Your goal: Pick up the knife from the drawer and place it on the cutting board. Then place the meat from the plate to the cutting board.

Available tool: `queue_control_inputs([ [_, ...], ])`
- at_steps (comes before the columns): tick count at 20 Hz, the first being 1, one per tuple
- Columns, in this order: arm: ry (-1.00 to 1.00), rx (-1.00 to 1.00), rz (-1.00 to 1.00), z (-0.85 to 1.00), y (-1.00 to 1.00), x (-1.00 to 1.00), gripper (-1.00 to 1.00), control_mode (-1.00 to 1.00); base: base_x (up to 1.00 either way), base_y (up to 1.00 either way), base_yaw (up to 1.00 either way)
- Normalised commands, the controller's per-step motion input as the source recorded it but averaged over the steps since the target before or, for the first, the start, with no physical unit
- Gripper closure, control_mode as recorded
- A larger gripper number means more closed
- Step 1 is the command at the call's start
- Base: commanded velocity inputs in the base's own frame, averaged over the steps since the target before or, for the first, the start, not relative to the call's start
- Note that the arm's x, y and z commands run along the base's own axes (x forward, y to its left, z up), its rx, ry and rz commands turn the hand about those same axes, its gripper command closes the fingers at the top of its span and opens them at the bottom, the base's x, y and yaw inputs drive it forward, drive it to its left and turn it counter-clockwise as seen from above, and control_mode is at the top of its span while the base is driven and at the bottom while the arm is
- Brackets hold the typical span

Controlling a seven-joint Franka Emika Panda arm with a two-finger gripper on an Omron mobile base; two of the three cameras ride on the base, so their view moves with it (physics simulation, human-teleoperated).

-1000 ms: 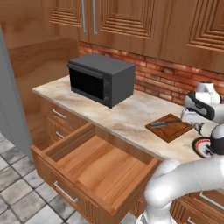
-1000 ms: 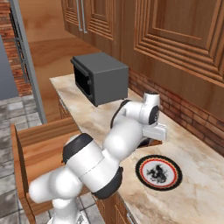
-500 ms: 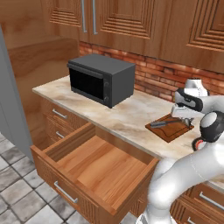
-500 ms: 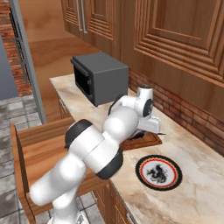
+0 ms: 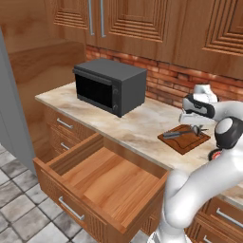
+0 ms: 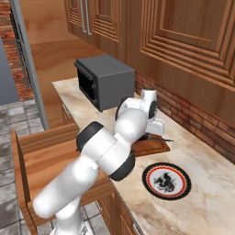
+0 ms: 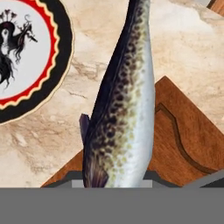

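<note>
From the left base view, we see the drawer (image 5: 102, 182) pulled open with nothing lying in it, and the knife (image 5: 176, 134) already flat on the board (image 5: 185, 138) on the counter (image 5: 137, 126). So we judge the first half of the task done. Our gripper (image 5: 195, 128) hangs just above the board's far end with something small and dark at its tips; we cannot make out the fingers here. The microwave (image 5: 110, 86) stands well to the left, out of the way.

From the right base view, our arm covers most of the board (image 6: 153, 146); only its near corner and the thin point of the knife (image 6: 167, 140) stick out. The plate (image 6: 165, 181) sits near us on the counter with nothing on it but its printed pattern, so the meat has left it.

From the hand view, the meat (image 7: 124, 105), a speckled fish, hangs lengthwise from our gripper, which pinches it at the thicker end; the fingertips themselves are hidden. Below it lie a corner of the board (image 7: 183, 140) and bare counter, with the plate (image 7: 48, 70) off to one side. What we judge is left: lower the fish onto the board and let go.
</note>
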Motion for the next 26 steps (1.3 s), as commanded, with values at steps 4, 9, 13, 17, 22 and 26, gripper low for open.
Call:
queue_control_inputs([
  [4,0.00,0.02,0.00,-0.29,0.02,0.23,1.00,-1.00,0.00,0.00,0.00],
  [9,0.02,0.03,0.00,-0.20,0.00,0.18,1.00,-1.00,0.00,0.00,0.00],
  [13,0.00,0.00,0.00,-0.20,0.00,0.24,1.00,-1.00,0.00,0.00,0.00],
  [17,0.00,0.00,0.00,-0.28,0.02,0.06,1.00,-1.00,0.00,0.00,0.00],
  [22,0.00,0.00,0.00,-0.27,0.01,0.01,1.00,-1.00,0.00,0.00,0.00],
  [26,0.00,0.01,0.00,-0.41,0.00,0.05,1.00,-1.00,0.00,0.00,0.00],
])
